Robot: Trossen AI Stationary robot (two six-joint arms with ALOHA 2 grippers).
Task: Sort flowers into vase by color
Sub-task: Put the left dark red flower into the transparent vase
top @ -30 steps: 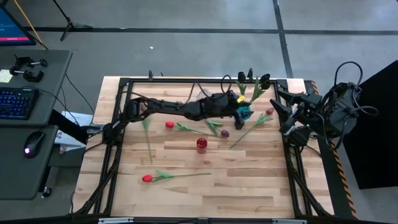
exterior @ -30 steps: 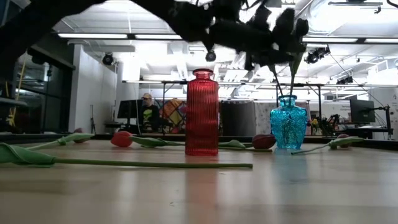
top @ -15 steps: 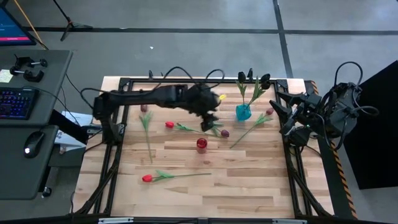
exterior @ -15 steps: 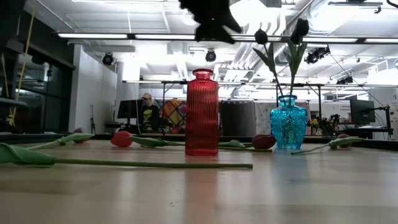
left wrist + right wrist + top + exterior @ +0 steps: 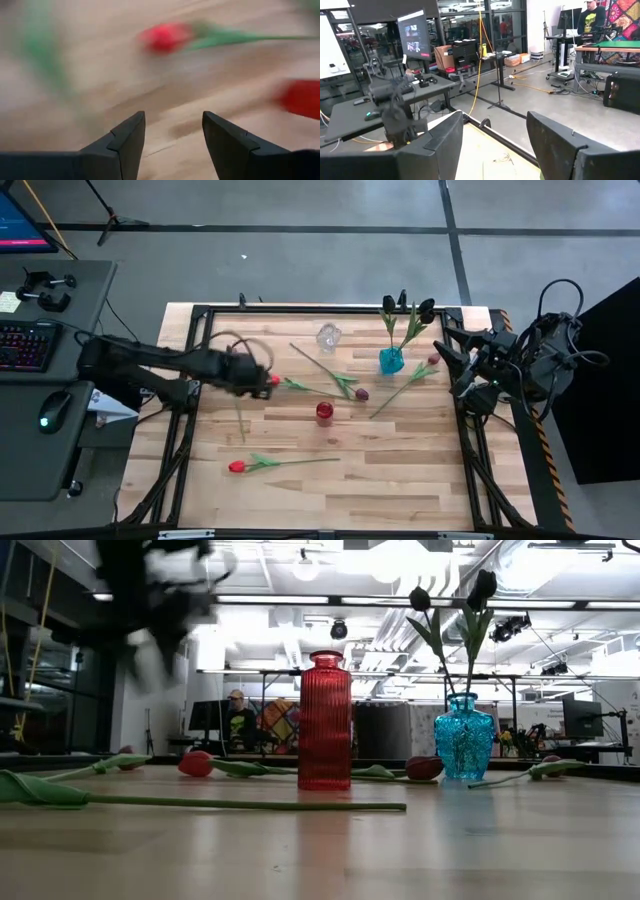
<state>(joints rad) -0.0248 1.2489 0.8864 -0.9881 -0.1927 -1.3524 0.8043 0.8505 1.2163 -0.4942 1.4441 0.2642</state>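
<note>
Two dark tulips (image 5: 405,320) upright in blue vase (image 5: 391,361). Red vase (image 5: 324,411) empty. Red tulip (image 5: 285,383) flat beside left gripper (image 5: 262,375); others scattered farther off.

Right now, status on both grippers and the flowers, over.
Left gripper open, empty, above the red flower at table left. Right gripper open, parked at right edge. Two dark flowers in blue vase; red vase empty.
</note>
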